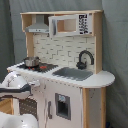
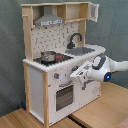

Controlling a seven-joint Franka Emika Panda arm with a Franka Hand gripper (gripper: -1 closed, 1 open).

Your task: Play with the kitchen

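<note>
Standing on a wooden floor against a grey backdrop, the large white and light-wood toy play kitchen (image 2: 57,60) fills the middle of both exterior views. Reading from the second exterior view's left: a grey extractor hood (image 2: 49,21) hangs under the upper shelf, a small metal pot (image 2: 48,56) sits on the black stovetop (image 2: 50,59), below them come a row of knobs and the glazed oven door (image 2: 64,96), and further along the white counter (image 2: 95,49) lie the grey sink (image 2: 80,51) and the curved black faucet (image 2: 75,38). At the second exterior view's right, the white robot arm (image 2: 112,66) reaches in roughly level, its wrist bent so the hand (image 2: 76,75) points at the kitchen's front face just below the counter edge. The front panel therefore lies straight ahead of the hand, very near or touching; contact cannot be confirmed. Whether its fingers are spread or pressed together I cannot tell. In the first exterior view the arm (image 1: 15,85) shows at the first exterior view's lower left, level with the knob row, so any next push or pull would probably run along the arm's own line into that panel.
</note>
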